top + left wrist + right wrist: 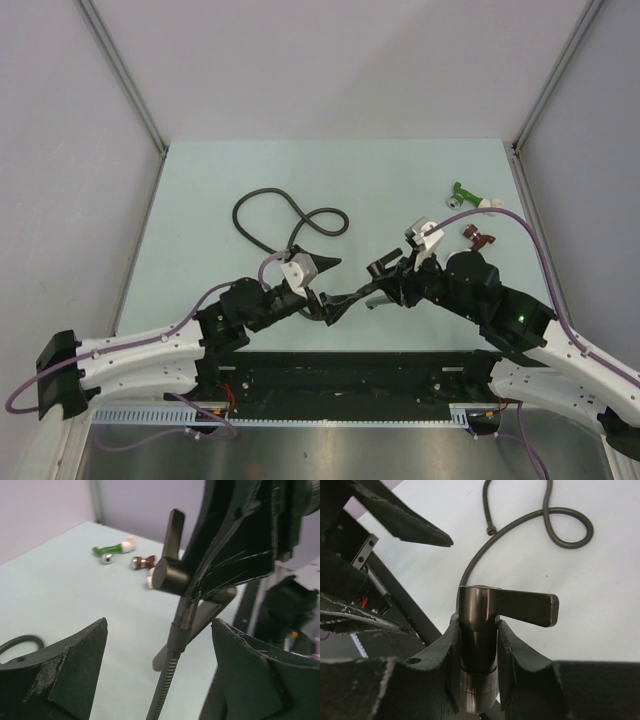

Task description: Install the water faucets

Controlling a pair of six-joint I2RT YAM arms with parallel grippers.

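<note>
My right gripper point(478, 626) is shut on the body of the dark grey-brown faucet point(477, 645), whose flat lever points right. It holds the faucet above the table's near middle point(376, 286). In the left wrist view the faucet point(167, 575) hangs from the right fingers point(235, 550). The flexible hose point(172, 660) runs down from the faucet's lower end. My left gripper point(160, 630) is open, its fingers on either side of that hose without touching it; it also shows in the top view point(334, 287).
The black hose coils point(290, 215) behind the grippers; its free end with a brass nut point(491, 530) lies on the table. A green fitting point(465, 193) and a dark-red fitting point(480, 238) lie at the right back. Walls enclose the table on three sides.
</note>
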